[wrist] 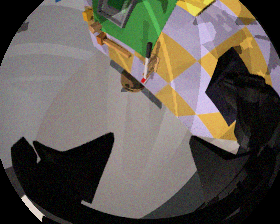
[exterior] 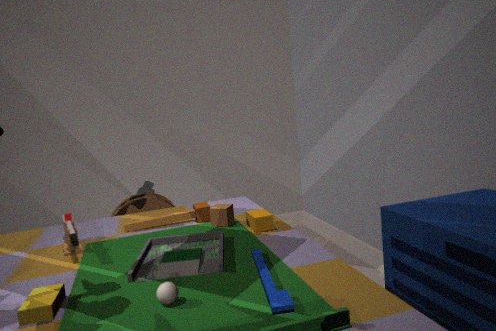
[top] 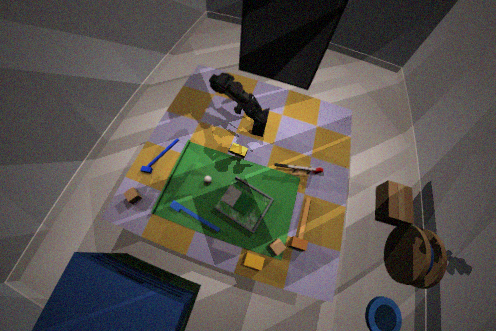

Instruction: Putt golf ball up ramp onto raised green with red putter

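Two dark fingers fill the bottom of the wrist view, spread wide with nothing between them — the gripper [wrist: 147, 163] is open and empty, parked up high over the checkered mat [top: 330, 279] and nowhere near the work yet.

Further out sits the red putter [top: 299, 167], resting on a small wooden rack just off the green turf's [top: 200, 164] edge, red head pointing away from the turf. It looks like a thin, stiff stick, probably light, so I'd guess the risk is it twisting in the grip on the swing. I'd grab it mid-shaft or a bit toward the handle end, jaws across the shaft, clamped firmly.

Past that, the golf ball [top: 207, 178] rests on the turf, near the ramp [top: 231, 196] and raised green [top: 245, 207] but not touching. It's small and round and should roll easily — a gentle tap is probably plenty.

Decoys around too: two blue putters [top: 192, 215], an orange one [top: 303, 221], and some blocks [top: 254, 260].
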### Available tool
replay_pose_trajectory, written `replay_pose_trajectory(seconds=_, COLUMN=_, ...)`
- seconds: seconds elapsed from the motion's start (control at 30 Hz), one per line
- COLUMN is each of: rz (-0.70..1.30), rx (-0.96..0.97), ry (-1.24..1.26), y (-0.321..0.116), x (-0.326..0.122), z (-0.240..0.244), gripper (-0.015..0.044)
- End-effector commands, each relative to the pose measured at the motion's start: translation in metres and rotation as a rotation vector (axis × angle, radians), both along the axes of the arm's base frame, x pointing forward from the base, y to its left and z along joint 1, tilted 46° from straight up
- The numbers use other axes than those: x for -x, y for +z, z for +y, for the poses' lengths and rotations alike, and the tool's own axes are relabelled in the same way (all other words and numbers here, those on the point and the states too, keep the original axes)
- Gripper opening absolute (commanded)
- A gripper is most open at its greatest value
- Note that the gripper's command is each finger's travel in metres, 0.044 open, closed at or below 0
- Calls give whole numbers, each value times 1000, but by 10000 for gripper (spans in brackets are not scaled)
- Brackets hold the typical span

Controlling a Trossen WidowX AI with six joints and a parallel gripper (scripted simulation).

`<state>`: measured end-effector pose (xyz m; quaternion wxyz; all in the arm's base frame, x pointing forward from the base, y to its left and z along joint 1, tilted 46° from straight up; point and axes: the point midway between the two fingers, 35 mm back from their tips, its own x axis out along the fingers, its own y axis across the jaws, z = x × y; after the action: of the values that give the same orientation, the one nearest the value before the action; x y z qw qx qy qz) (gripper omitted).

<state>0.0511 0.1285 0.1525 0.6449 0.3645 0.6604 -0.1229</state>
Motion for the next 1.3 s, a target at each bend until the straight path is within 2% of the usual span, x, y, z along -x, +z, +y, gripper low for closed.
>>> replay_pose_trajectory(seconds=0.0, rz=-5, rx=5, ry=10, y=0, x=-1, z=1, gripper=426)
replay_pose_trajectory(seconds=0.03, rz=-19, rx=21, ry=41, y=-1, x=-4, z=3, gripper=440)
replay_pose_trajectory(seconds=0.3, rz=-168, rx=279, ry=566, y=-29, x=-56, z=40, gripper=440)
replay_pose_trajectory(seconds=0.6, rz=-189, rx=510, ry=1190, y=-90, x=-106, z=70, gripper=440)
replay_pose_trajectory(seconds=0.9, rz=-46, rx=655, ry=1901, y=-172, x=-151, z=72, gripper=440)
replay_pose_trajectory(seconds=1.27, rz=232, rx=583, ry=2582, y=-266, x=-166, z=47, gripper=440)
